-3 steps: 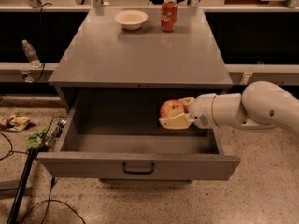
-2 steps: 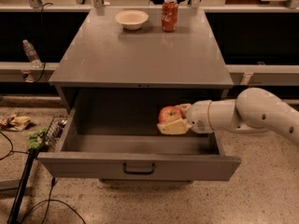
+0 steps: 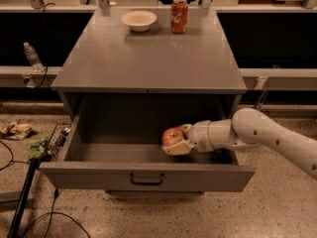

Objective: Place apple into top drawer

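The top drawer (image 3: 146, 177) is pulled wide open under the grey cabinet top; its flat front panel has a small dark handle (image 3: 146, 181). My white arm reaches in from the right, over the drawer's right wall. My gripper (image 3: 179, 139) is opening around the apple (image 3: 172, 136), a red apple with a yellowish patch. The apple sits low inside the drawer, right of centre, close to the drawer floor. I cannot tell whether it touches the floor.
On the cabinet top stand a white bowl (image 3: 138, 20) and a red soda can (image 3: 179, 15) at the back. A plastic bottle (image 3: 32, 56) lies on the ledge at left. Cables, a pole and litter (image 3: 17, 130) lie on the floor at left.
My gripper has moved left and lower into the drawer with the apple still in it. The drawer, bowl and can have not moved.
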`<state>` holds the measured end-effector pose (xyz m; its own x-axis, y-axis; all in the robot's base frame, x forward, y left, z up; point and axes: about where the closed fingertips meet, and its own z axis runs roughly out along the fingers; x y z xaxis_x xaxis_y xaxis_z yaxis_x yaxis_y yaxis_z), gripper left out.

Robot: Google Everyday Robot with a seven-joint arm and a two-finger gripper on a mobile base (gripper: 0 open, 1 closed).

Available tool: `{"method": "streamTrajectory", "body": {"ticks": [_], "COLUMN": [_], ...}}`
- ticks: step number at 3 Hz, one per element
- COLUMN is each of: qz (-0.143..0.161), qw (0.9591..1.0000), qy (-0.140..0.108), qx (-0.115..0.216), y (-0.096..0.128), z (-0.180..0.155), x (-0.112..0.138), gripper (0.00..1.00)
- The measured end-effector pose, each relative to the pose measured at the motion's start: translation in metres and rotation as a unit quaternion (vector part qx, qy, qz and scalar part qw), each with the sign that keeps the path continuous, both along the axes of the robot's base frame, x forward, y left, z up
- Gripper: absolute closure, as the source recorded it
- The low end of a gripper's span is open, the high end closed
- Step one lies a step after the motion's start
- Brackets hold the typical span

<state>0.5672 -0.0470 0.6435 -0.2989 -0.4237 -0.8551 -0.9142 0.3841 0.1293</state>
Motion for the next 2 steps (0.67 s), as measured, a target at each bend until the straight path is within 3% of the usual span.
{"method": "streamTrajectory", "body": {"ticks": [2], "qz": [0.006], "qw": [0.9985], "qy": [-0.047], "qx": [-0.028], "y": [0.0131], "z": [-0.0237], "x": [0.0141], "gripper": [0.28]}}
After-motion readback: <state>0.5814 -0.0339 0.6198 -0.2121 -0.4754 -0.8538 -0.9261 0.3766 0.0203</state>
